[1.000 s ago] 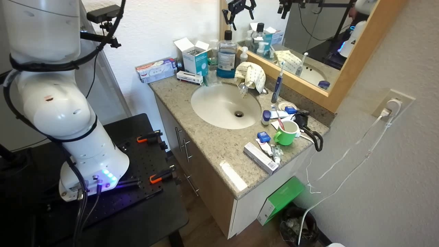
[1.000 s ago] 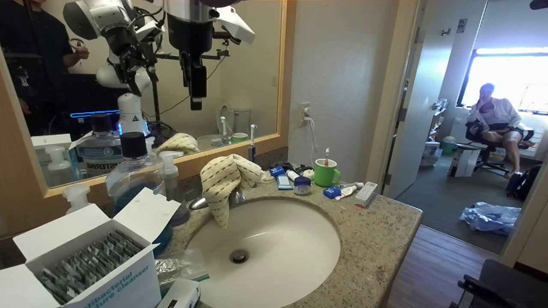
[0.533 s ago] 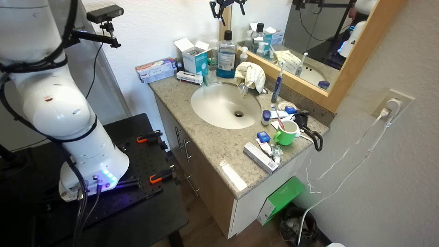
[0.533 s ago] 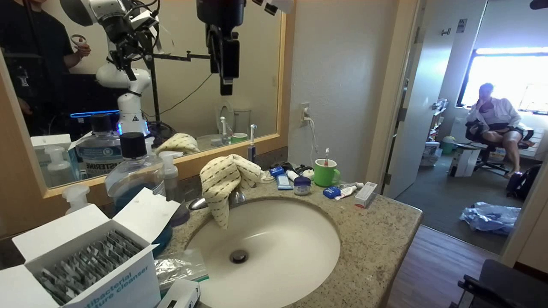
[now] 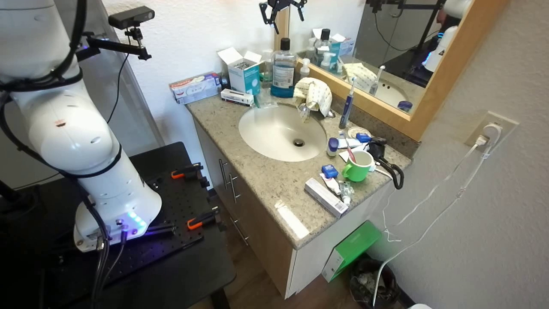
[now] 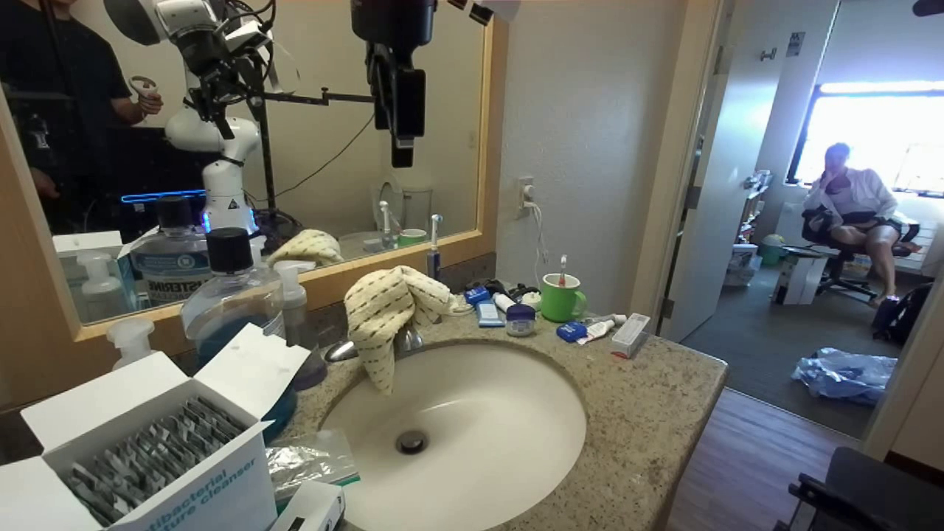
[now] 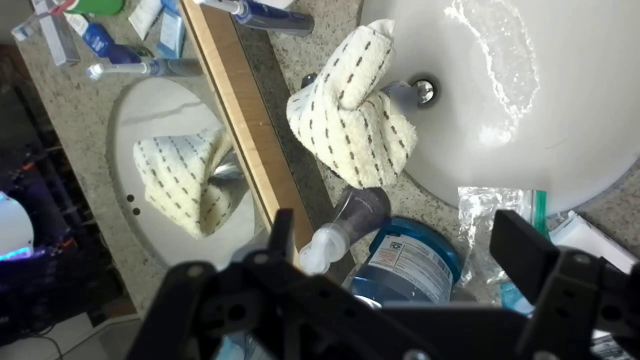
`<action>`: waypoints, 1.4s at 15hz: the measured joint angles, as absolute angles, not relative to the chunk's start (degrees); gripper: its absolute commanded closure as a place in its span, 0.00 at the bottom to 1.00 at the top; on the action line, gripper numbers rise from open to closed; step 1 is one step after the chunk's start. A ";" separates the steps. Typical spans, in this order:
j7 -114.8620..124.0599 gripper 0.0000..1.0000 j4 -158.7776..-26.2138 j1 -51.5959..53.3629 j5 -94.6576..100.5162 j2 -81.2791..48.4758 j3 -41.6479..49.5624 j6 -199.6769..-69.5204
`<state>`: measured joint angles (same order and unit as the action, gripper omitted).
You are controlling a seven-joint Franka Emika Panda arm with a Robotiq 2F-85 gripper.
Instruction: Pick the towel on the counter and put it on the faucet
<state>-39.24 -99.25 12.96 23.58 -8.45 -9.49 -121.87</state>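
The cream towel with dark dashes (image 5: 313,93) is draped over the faucet at the back of the sink, and one corner hangs over the basin. It also shows in an exterior view (image 6: 391,310) and the wrist view (image 7: 345,115). Most of the faucet (image 6: 341,351) is hidden under the towel; a chrome handle and part of the spout show. My gripper (image 5: 289,25) is raised in front of the mirror and wall, well above the counter (image 6: 634,442), apart from the towel. In the wrist view its fingers (image 7: 393,222) are wide apart with nothing held.
A mouthwash bottle (image 5: 283,71), soap pumps (image 6: 293,295) and an open box of denture cleanser (image 6: 155,442) stand beside the towel. The mirror frame (image 5: 364,101) is behind it. An electric toothbrush (image 5: 346,105) and green cup (image 5: 359,166) stand at the other side.
My gripper has moved higher and leftward in an exterior view, rightward in another, mostly during the first half second. It stays open. The towel has not moved.
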 measured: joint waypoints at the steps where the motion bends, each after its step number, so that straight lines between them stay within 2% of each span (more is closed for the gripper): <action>1: -36.55 0.00 -98.59 13.01 23.57 -8.84 -9.49 -120.15; 8: -17.11 0.00 -98.06 12.63 21.89 -9.36 -9.20 -112.84; 16: -15.49 0.00 -104.93 6.95 0.48 -7.73 -8.26 -115.89; 21: -12.93 0.00 -111.90 5.44 -3.07 -4.69 -6.72 -118.72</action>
<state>-12.93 -111.90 5.44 -3.07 -4.69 -6.72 -118.72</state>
